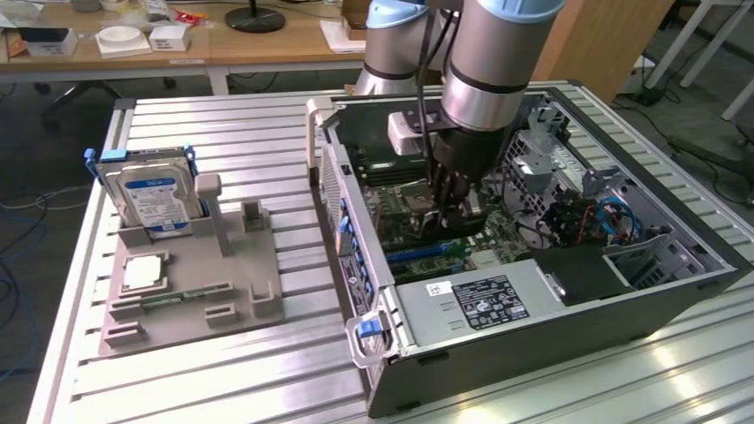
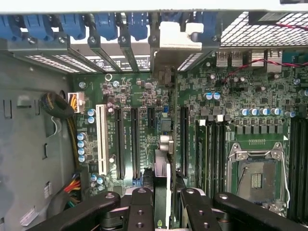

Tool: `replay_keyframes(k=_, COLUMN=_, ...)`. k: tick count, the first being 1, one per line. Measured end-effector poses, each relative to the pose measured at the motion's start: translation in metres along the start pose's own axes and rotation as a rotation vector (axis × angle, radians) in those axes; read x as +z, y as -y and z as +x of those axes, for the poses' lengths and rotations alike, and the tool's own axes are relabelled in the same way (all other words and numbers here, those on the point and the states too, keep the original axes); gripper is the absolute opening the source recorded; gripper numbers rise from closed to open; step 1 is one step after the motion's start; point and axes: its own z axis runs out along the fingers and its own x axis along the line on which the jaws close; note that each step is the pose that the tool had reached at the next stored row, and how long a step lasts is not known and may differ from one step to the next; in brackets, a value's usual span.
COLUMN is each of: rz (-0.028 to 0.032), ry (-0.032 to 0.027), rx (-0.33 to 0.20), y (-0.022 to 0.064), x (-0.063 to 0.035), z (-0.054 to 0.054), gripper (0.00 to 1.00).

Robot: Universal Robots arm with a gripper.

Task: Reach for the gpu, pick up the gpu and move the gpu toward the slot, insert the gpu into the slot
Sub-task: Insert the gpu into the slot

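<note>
Ribbed aluminium worktop [image 1: 236, 371] carries the open black computer case [image 1: 659, 291]. I see my black gripper [image 2: 162, 202] pinching the thin green gpu card [image 2: 162, 173] edge-on, seemingly just above the long blue slot [image 2: 184, 139] of the green motherboard [image 2: 231, 96], beside the silver processor socket [image 2: 257, 175].

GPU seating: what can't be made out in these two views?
- Wrist view: gpu seen edge-on in the gripper; its faces are unreadable.
- Wrist view: slot beneath it is covered by the card; seated or not, cannot tell.
- Exterior view: arm hides the card's lower edge and the board beneath.
</note>
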Motion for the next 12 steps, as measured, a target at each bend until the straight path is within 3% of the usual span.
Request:
replay_keyframes(k=9, rz=0.0006, ry=-0.0004, rx=0.000, y=-0.0033, x=0.0098, z=-0.003, gripper=0.26)
replay_keyframes(k=12, rz=0.0030, ry=-0.0033, rx=0.000, y=-0.0041, x=0.0131, z=-0.005, gripper=0.26)
